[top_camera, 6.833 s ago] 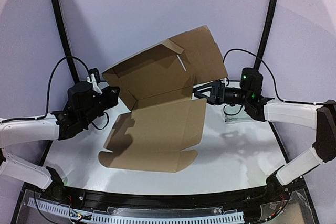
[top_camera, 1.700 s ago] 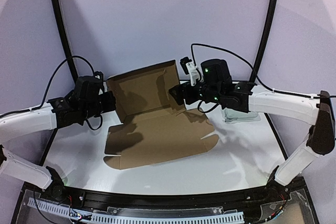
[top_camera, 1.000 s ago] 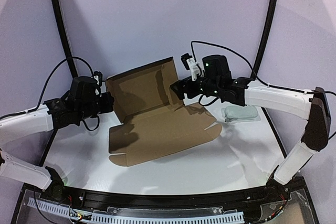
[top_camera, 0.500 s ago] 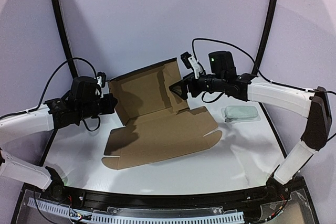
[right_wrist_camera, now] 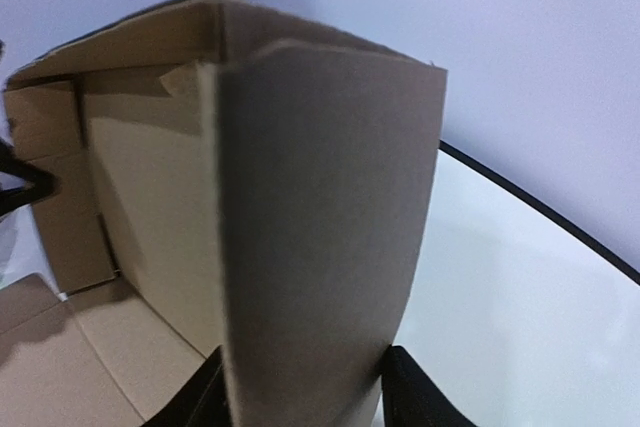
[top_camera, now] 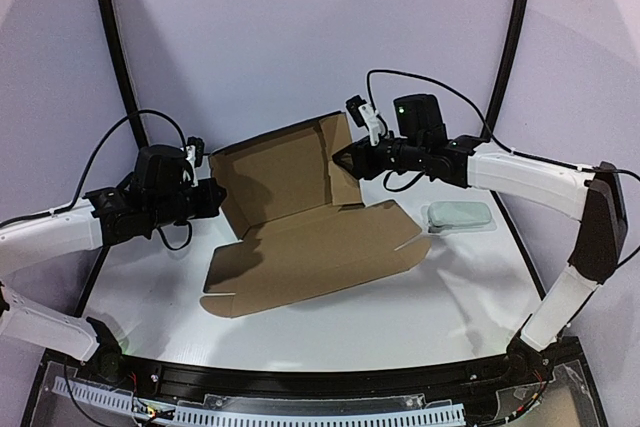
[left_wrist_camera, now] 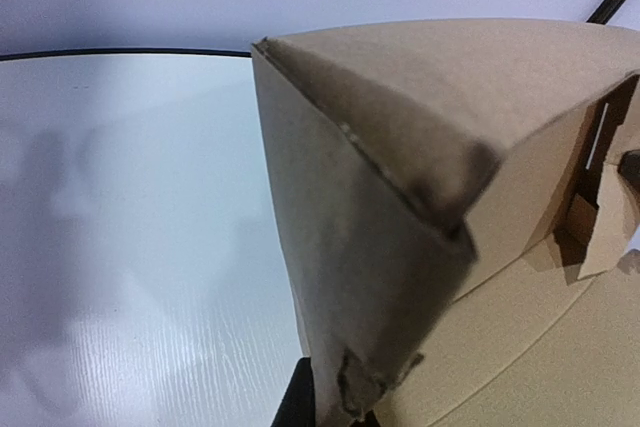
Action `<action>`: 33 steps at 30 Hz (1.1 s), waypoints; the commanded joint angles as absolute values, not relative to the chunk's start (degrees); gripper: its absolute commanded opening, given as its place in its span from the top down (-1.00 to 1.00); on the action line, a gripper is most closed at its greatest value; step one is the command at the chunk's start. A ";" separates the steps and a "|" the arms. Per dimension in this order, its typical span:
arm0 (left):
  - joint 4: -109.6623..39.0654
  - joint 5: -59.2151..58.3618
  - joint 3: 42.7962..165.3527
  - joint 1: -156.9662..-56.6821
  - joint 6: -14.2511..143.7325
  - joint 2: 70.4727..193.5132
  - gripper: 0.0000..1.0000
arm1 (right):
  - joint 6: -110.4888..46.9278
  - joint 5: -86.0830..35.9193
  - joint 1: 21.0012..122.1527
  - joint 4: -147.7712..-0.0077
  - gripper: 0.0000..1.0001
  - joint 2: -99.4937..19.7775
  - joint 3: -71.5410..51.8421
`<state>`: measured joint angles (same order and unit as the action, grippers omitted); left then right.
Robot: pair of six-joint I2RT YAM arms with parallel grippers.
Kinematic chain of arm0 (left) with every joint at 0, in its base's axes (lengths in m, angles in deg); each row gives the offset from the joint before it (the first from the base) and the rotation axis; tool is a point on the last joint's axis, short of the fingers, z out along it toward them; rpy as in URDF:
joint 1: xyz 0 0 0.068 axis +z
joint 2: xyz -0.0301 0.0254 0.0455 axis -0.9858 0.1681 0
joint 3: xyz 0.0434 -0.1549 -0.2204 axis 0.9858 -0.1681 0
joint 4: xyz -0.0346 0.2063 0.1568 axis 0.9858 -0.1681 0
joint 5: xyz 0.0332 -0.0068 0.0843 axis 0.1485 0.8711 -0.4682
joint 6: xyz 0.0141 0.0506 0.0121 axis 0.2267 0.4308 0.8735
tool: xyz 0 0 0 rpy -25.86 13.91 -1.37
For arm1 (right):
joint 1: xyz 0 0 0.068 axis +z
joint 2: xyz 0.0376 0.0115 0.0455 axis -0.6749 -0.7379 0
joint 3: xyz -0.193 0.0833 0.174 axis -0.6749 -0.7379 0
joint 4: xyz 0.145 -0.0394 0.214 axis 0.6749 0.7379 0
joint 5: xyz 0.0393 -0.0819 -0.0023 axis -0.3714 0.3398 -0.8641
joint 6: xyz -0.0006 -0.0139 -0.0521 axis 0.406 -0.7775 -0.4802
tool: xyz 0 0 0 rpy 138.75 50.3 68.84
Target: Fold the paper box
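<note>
Left arm reaches in from the left edge of the desk point(top_camera: 420, 327), its left tool point(top_camera: 208, 197) at the left end of the paper box point(top_camera: 310, 252). In its wrist camera the tool is clamped together on the lower edge of the box's left side flap point(left_wrist_camera: 350, 247). One black finger point(left_wrist_camera: 296, 402) shows just beside the card, and the flap's bottom corner is crumpled and ragged there.

The box is held up over mid-desk, between the two arms. Its broad front panel hangs above the white surface, running slightly askew, with tabs at the near-left edge and the right end. The rear panel point(top_camera: 275, 172) stands up from the back crease, leaning a little away — plain brown inside face toward me. Both end flaps are turned forward off that rear panel, so the raised part forms a shallow three-sided wall.

Right arm comes in high from the right, and its right tool point(top_camera: 345, 159) is at the right end flap point(right_wrist_camera: 320, 227). Its wrist camera shows the fingers point(right_wrist_camera: 410, 392) standing apart, one on each side of the flap's lower edge — straddling it, not closed flat upon it.

Further right, well apart from the box, a small pale grey-green case point(top_camera: 458, 215) lies flat on the desk beneath the right forearm.
</note>
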<state>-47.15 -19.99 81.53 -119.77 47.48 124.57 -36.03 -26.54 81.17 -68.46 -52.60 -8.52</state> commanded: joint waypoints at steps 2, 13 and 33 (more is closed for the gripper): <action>-41.47 -8.87 81.61 -121.54 50.40 122.03 0.98 | -34.85 -16.53 81.07 -69.78 0.11 -55.27 -7.36; -41.43 -8.89 82.09 -121.62 50.74 121.48 0.98 | -44.18 0.11 84.02 -72.02 0.52 -59.21 -7.03; -43.87 -23.82 83.57 -121.77 42.17 122.44 0.98 | -38.72 -11.47 85.31 -66.67 -0.65 -54.51 -10.35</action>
<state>-46.68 -22.98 81.54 -120.80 46.10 124.38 -42.18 -4.96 86.29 -70.12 -57.33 -7.95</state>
